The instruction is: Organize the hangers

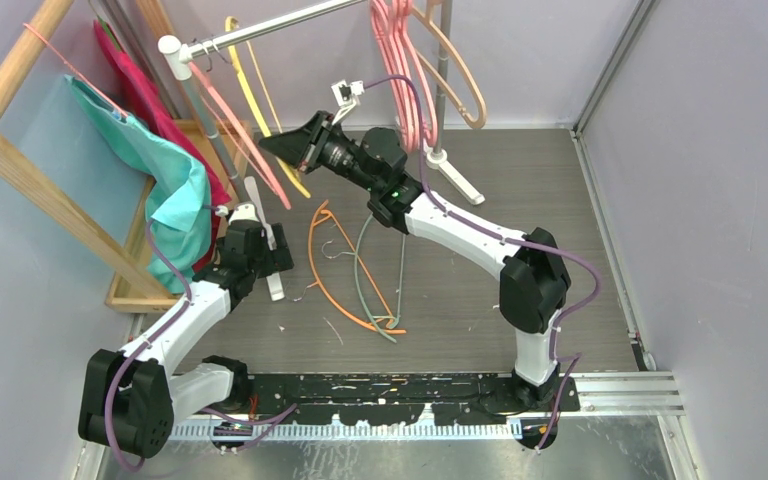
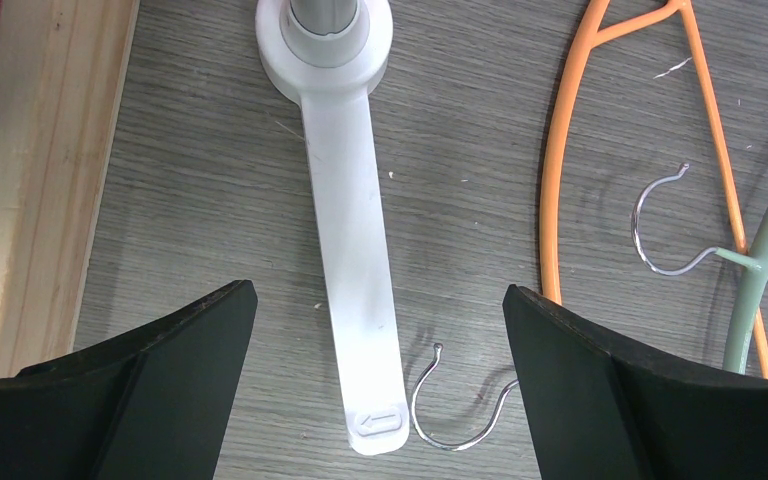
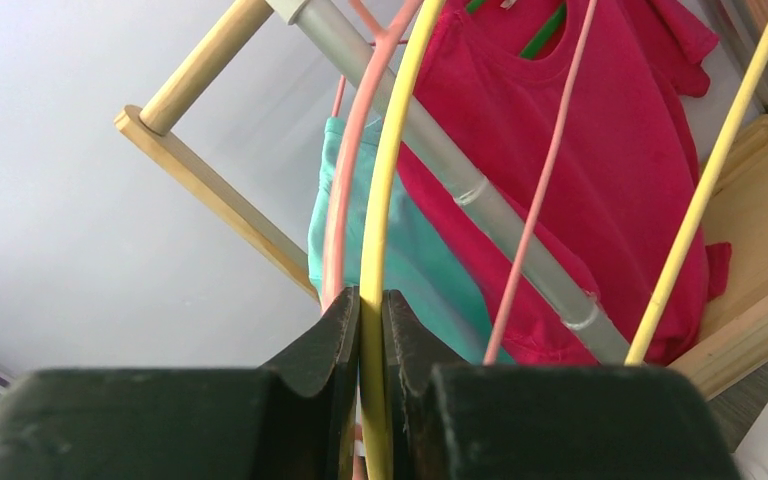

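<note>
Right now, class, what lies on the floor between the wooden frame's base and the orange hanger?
The stand's white foot, with a silver hanger hook beside its tip; the left wrist view shows both.

Open floor (image 1: pixel 560 190) right of the orange hanger (image 2: pixel 552 210); white stand foot (image 2: pixel 355 250), wooden frame (image 1: pixel 20 160), teal cloth (image 1: pixel 175 185) on the left.

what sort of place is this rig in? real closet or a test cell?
Probably a lab test cell staged as a closet corner: plain partition walls, a metal clothes rail hung with hangers, and a wooden rack holding clothes.
</note>
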`<state>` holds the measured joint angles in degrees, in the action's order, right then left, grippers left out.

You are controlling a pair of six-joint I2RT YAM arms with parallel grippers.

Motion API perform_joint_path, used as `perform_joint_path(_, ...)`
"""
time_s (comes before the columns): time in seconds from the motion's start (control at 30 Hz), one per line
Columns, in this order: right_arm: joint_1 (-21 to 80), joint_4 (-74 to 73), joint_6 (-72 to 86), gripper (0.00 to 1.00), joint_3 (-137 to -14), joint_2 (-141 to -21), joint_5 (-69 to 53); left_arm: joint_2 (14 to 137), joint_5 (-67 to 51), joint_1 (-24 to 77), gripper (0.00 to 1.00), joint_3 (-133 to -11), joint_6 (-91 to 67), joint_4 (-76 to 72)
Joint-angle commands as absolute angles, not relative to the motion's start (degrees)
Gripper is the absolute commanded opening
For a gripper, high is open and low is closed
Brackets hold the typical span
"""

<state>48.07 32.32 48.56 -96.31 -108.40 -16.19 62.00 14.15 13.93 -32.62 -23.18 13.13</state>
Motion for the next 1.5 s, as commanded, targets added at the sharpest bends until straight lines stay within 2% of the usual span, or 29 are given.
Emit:
perform_joint_path(0.0, 48.3, 30.1, 46.5, 0.18, -93.9, -105.4, -15.1, 61.5, 14.3, 14.2, 0.98, -32.9, -23.2, 11.4)
perform_joint_path(0.33, 48.3, 23.2, 36.0, 0.68, -83.7, -92.6, -4.6, 61.4, 14.2, 14.2, 0.98, -32.9, -23.1, 11.4)
perform_joint_path(0.47, 48.3, 21.1, 31.3, 0.81, -77.8, -86.4, -0.5, 61.4, 14.1, 14.2, 0.98, -32.9, -23.1, 11.4)
perform_joint_path(0.57, 48.4, 18.7, 27.9, 0.86, -73.6, -82.2, 2.5, 61.5, 14.0, 14.2, 0.98, -33.0, -23.0, 11.4)
perform_joint_path(0.8, 50.7, 10.0, 21.8, 0.87, -62.7, -75.9, 10.5, 62.0, 14.1, 14.2, 0.98, -33.2, -23.0, 11.4)
perform_joint_path(1.03, 57.5, 2.8, 17.5, 0.82, -54.2, -77.5, 18.4, 62.4, 14.1, 14.2, 0.98, -33.4, -22.9, 11.6)
perform_joint_path(1.2, 59.7, 2.0, 19.1, 0.72, -49.6, -79.4, 17.7, 62.2, 14.4, 14.2, 0.98, -33.4, -22.9, 11.8)
perform_joint_path(1.47, 61.5, 4.6, 22.7, 0.65, -48.7, -88.2, 14.4, 61.6, 14.5, 14.2, 0.98, -33.2, -23.0, 12.2)
